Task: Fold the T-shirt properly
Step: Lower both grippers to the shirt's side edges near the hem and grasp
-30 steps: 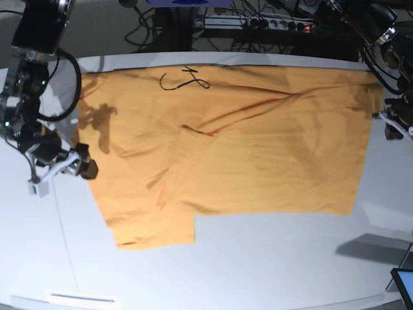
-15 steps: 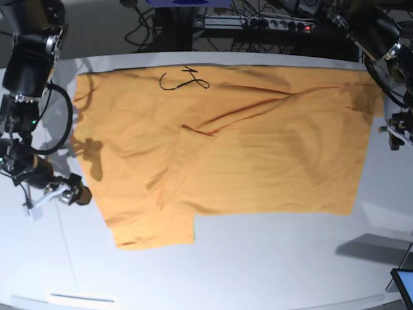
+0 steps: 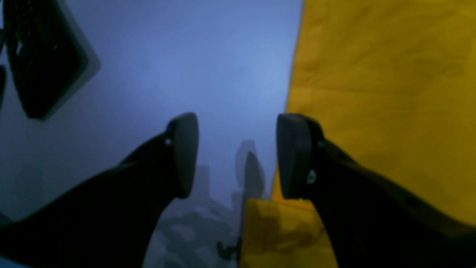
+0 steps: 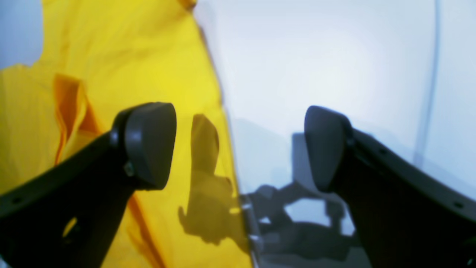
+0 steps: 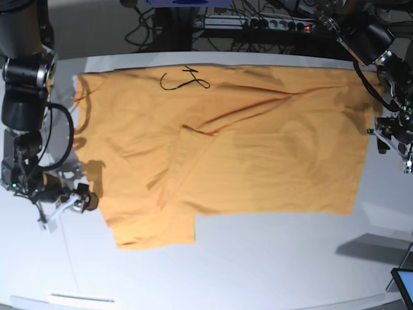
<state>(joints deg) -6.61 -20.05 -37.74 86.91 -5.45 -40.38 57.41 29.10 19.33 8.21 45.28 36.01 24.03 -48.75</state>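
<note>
The orange-yellow T-shirt (image 5: 245, 142) lies spread flat on the white table (image 5: 271, 265), with a dark squiggle (image 5: 185, 81) near its far edge and a folded flap at its front left. My right gripper (image 5: 66, 205) is at the shirt's left edge, low over the table. In the right wrist view it (image 4: 238, 145) is open and empty, straddling the shirt's edge (image 4: 130, 56). My left gripper (image 5: 395, 139) hovers just off the shirt's right edge. In the left wrist view it (image 3: 238, 156) is open and empty, with the shirt (image 3: 390, 93) beside its right finger.
A power strip and cables (image 5: 258, 22) lie behind the table. A tablet corner (image 5: 404, 284) shows at the front right. A white strip (image 5: 80, 298) lies at the front left edge. A dark flat object (image 3: 37, 56) shows in the left wrist view.
My right gripper has moved toward the table's front along the shirt's left edge and lower. My left gripper has shifted slightly forward by the right edge. The shirt has not moved.
</note>
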